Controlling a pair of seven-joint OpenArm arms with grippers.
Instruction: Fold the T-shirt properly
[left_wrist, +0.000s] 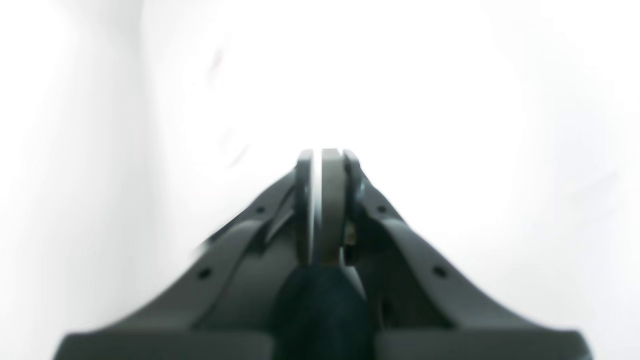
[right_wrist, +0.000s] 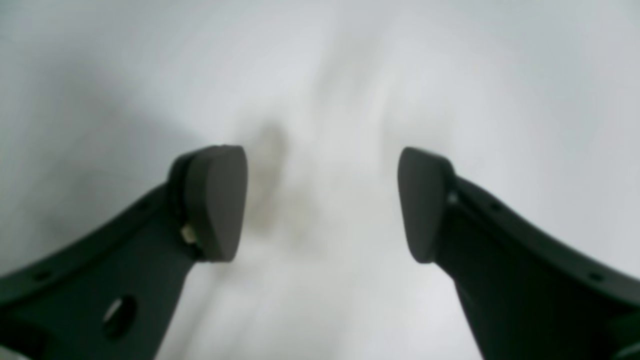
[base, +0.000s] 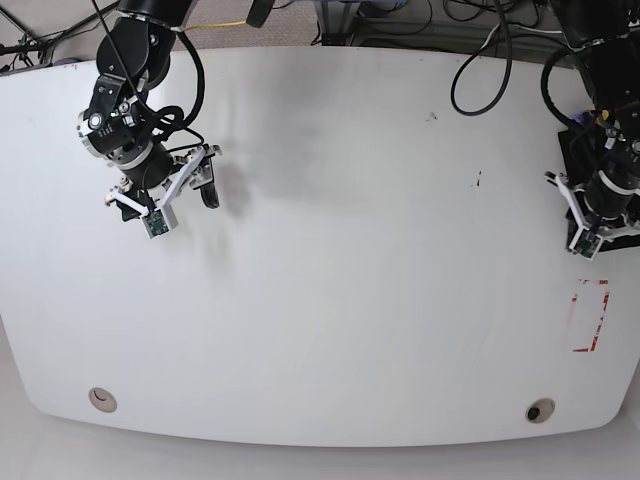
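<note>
Smooth white desk (base: 330, 250), rounded corners. Left end effector (left_wrist: 325, 155) pinched closed, flat pads touching; right end effector (right_wrist: 322, 200) spread wide, rounded matte-grey pads (right_wrist: 220, 200).

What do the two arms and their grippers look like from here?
Both arms are black with silver joint rings and loose black cables. The right gripper has dark curved fingers with rounded grey pads. The left gripper matches it. White brackets hold the wrist cameras.

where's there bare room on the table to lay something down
Most of the white table is bare, from the right gripper across to the left gripper. Tighter spots: the red-marked rectangle near the left gripper, and the two holes along the front edge.
</note>
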